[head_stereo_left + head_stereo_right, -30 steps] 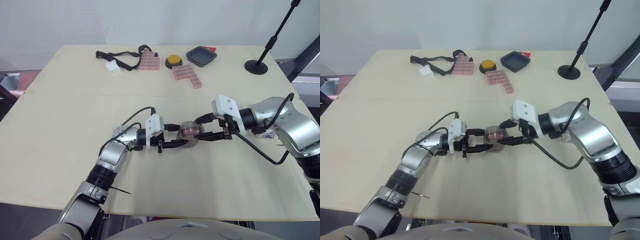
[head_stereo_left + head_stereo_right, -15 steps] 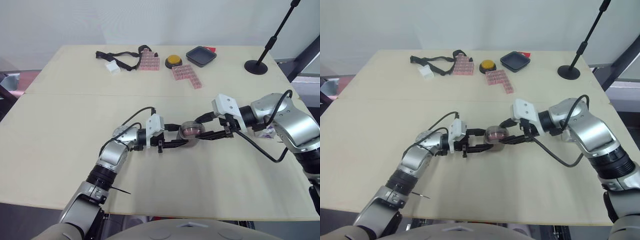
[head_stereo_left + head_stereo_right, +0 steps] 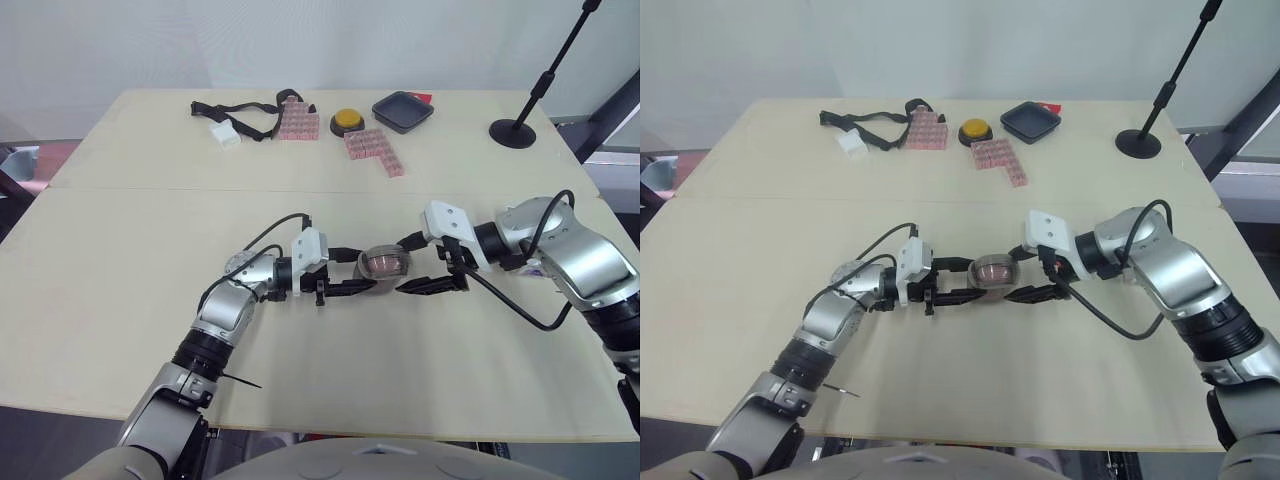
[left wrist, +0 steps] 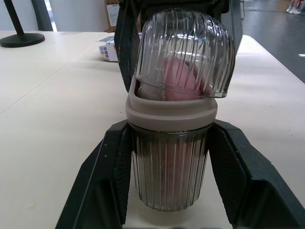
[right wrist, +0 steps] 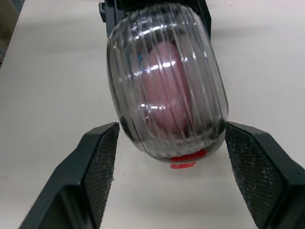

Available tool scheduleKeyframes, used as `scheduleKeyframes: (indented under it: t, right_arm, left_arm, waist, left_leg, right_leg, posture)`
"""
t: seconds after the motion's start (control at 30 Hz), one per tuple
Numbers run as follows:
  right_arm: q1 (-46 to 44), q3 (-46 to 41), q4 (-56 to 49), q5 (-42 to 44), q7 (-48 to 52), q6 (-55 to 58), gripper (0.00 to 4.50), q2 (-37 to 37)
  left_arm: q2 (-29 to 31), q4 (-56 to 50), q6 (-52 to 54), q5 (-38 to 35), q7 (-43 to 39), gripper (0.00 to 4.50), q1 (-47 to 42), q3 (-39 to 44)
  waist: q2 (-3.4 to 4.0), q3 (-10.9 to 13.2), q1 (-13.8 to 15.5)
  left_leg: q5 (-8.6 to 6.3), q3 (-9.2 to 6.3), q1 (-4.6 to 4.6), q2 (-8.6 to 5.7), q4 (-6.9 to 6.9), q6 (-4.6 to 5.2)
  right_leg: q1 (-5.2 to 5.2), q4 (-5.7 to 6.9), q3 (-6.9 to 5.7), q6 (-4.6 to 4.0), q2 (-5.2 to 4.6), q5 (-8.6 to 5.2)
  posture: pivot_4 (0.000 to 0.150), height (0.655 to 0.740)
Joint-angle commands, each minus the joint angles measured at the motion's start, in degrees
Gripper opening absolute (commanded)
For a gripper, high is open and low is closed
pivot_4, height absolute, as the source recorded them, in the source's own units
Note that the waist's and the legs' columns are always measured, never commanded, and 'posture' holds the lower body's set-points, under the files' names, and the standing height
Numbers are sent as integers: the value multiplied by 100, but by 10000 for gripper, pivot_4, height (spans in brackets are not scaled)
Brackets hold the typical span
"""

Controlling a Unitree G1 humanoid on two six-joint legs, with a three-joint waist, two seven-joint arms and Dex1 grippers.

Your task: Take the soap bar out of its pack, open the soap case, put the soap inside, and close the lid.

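**Mia:** What is the biggest thing here?

**Tom:** The long pale table [image 3: 120, 300]. A black stand [image 3: 515, 130] is on its far right corner. A black strap [image 3: 240, 112], a dark tray [image 3: 402, 111] and a yellow button [image 3: 347, 121] lie along the far side.

**Mia:** Where are the robot's hands?

**Tom:** They face each other near the middle of the table. The left gripper [image 3: 362, 272] hugs the bottom half of the soap case [image 3: 385, 264], with one finger on each side. The right gripper [image 5: 169, 130] is spread wide. Its fingers are on both sides of the case but do not touch it.

**Mia:** Is the case closed?

**Tom:** The clear lid [image 4: 186, 52] sits on top, a bit crooked, with a small gap on one side.

**Mia:** And the soap?

**Tom:** The pink soap [image 5: 164, 90] is inside the case.
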Motion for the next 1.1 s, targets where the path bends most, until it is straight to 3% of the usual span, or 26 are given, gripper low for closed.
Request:
scheduleKeyframes:
  t: [0.03, 0.93, 1.1]
  right_arm:
    - [-13, -143, -185, -9, 16, -6, 35345, -63]
    - [568, -681, -119, 28, -154, 85, 35345, -463]
    - [991, -1076, -112, 66, -268, -3, 21398, -615]
  left_arm:
    - [58, -79, -34, 27, 5, 18728, -23, 16]
    - [68, -136, 0, -2, -14, 18728, 10, 17]
    - [70, -158, 16, -13, -16, 18728, 16, 19]
  waist:
    - [0, 0, 2]
    - [-1, 0, 1]
    - [-1, 1, 6]
  left_leg:
    - [0, 0, 1, 0, 0, 0]
    - [-1, 0, -1, 0, -2, 0]
    - [-1, 0, -2, 0, -3, 0]
  right_leg:
    - [0, -1, 0, 0, 0, 0]
    - [0, -11, 0, 0, -1, 0]
    - [0, -15, 0, 0, -1, 0]
  posture:
    - [1500, 7400]
    - [1500, 7400]
    - [1500, 7400]
